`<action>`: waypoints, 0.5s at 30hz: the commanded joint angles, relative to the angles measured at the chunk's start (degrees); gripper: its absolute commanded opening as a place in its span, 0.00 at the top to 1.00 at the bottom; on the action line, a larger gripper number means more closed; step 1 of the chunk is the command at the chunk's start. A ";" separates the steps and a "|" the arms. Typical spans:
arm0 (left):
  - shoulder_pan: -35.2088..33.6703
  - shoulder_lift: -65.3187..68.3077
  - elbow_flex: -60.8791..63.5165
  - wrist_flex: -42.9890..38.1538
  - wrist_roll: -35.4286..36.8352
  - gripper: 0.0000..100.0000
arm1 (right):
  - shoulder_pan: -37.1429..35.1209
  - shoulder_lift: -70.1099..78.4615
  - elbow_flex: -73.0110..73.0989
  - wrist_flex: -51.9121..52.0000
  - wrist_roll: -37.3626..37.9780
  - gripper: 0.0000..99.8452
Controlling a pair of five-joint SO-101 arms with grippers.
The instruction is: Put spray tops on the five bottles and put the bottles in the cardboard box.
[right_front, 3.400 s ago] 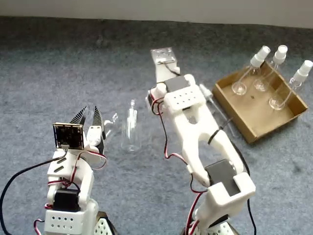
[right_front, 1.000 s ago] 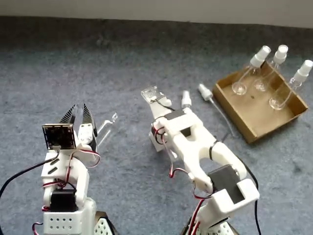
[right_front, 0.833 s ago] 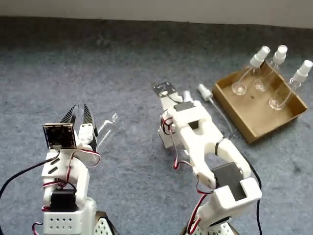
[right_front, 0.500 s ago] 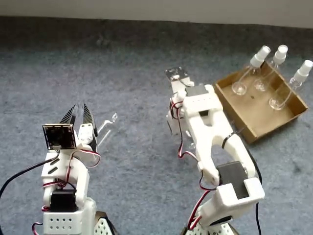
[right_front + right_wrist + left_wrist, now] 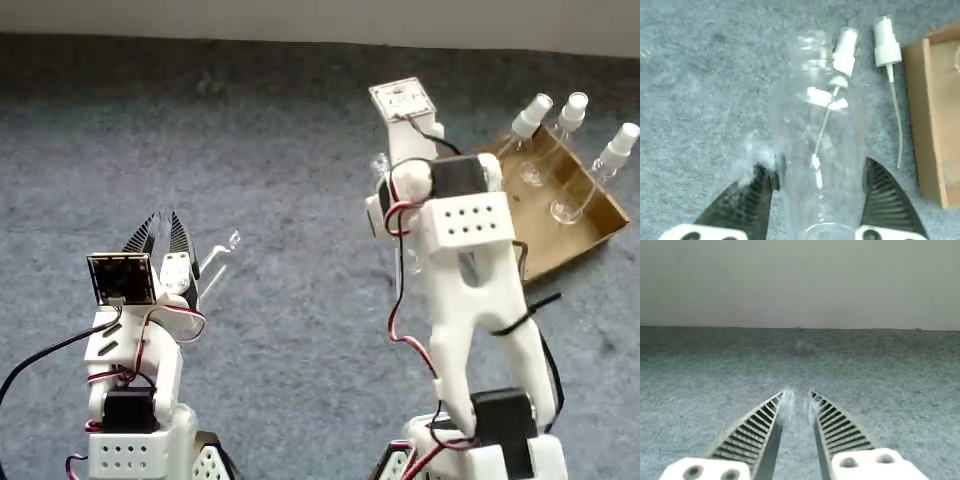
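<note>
bottle (image 5: 815, 145) clear, uncapped, gripped by right jaws

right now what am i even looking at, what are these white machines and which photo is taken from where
These are two small white robot arms, each ending in a claw-like gripper. The wide picture looks down from a fixed camera; the other two come from cameras on each arm's wrist. The right gripper holds a clear bottle with no top. Two loose spray tops lie on the grey surface beyond it. The cardboard box holds three capped bottles. Another bare bottle is beside the left gripper; it is not gripped.
</note>
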 commanded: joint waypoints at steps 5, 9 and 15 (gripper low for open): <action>1.45 -0.66 -1.36 0.00 -0.18 0.96 | 1.45 -18.42 10.86 -0.48 0.53 0.82; 2.07 -0.66 -1.36 0.18 -0.09 0.96 | 1.54 -25.71 21.41 -7.08 0.53 0.82; 3.82 -0.66 -1.36 0.26 -0.26 0.96 | 4.70 -35.65 39.60 -20.18 0.53 0.82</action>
